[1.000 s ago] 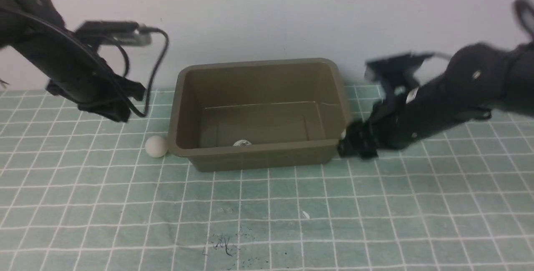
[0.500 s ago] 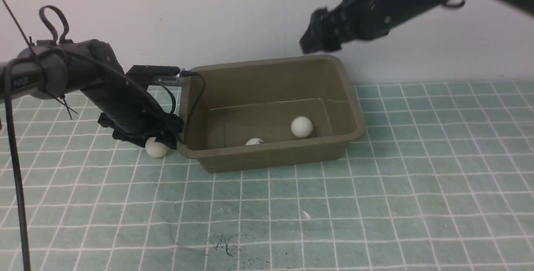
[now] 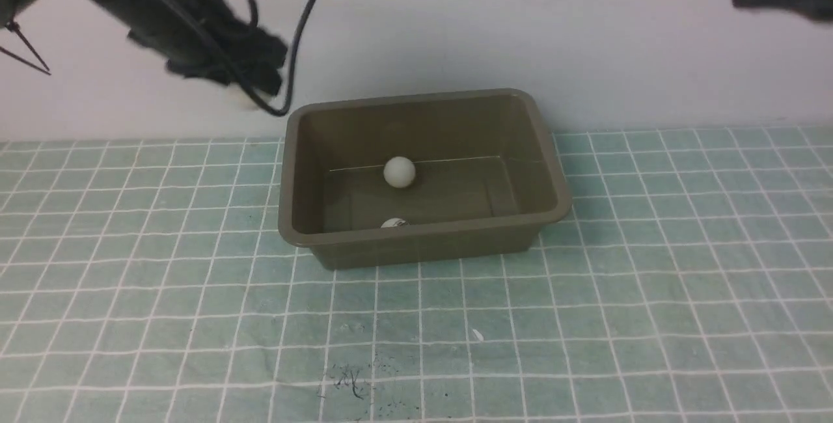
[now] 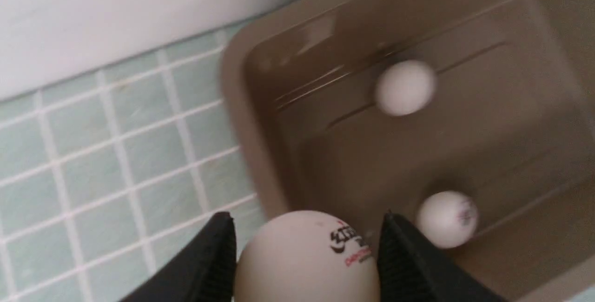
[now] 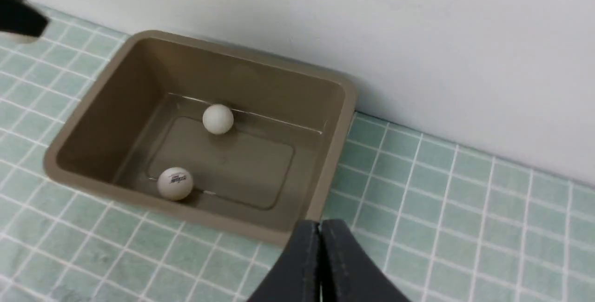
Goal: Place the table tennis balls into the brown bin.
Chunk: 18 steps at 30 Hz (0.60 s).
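Note:
The brown bin (image 3: 550,169) stands against the back wall and holds two table tennis balls: one (image 3: 399,171) near its far wall, another with a dark mark (image 3: 394,222) behind its near wall. My left gripper (image 3: 244,94) is raised above the bin's left far corner, shut on the third ball (image 4: 307,258), which bears black and red print. The bin (image 4: 241,93) lies below that gripper in the left wrist view. My right gripper (image 5: 320,230) is shut and empty, high at the right, off the bin's (image 5: 344,102) right side. Both inner balls (image 5: 218,118) (image 5: 175,183) show there.
A green mat with a white grid (image 3: 416,319) covers the table. A white wall (image 3: 455,32) rises just behind the bin. Dark scribble marks (image 3: 345,381) sit on the mat near the front edge.
My left gripper took the ball from beside the bin's left side and lifted it up. My right arm withdrew up and right. The loose ball in the bin rolled left toward the far wall.

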{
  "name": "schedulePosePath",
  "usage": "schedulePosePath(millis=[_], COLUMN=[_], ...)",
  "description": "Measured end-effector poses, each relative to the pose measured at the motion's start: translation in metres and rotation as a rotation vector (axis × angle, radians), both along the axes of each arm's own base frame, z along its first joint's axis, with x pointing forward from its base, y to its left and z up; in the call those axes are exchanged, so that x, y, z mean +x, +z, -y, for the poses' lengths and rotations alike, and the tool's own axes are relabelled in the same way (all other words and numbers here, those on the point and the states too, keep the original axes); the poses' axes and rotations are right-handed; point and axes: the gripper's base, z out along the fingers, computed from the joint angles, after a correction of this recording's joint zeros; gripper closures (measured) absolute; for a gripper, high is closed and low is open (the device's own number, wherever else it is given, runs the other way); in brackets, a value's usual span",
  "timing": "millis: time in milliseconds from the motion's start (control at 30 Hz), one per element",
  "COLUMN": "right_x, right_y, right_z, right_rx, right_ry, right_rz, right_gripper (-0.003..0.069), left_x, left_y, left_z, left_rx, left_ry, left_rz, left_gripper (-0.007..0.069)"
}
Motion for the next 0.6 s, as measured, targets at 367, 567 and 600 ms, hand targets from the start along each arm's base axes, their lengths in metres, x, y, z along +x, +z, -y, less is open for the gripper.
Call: schedulePosePath(millis=[367,567,600], right_x=[-0.116,-0.158,-0.162], right_y=[-0.073,-0.095,-0.096], right_z=[0.043,0.058,0.060], right_rx=[0.184,0.241,0.246], right_ry=[-0.014,-0.011,-0.010], right_rz=[0.346,0.483,0.497], right_gripper=[0.0672,0.0672,0.0672], left_x=[0.008,-0.024,-0.033], left_y=[-0.045,0.025,0.038], left_z=[0.066,0.056,0.053], left_rx=[-0.022,-0.018,-0.014], left_ry=[-0.068,-0.071,-0.075], left_rz=[-0.062,0.002,0.019], left_gripper=[0.0058,0.0323,0.0426])
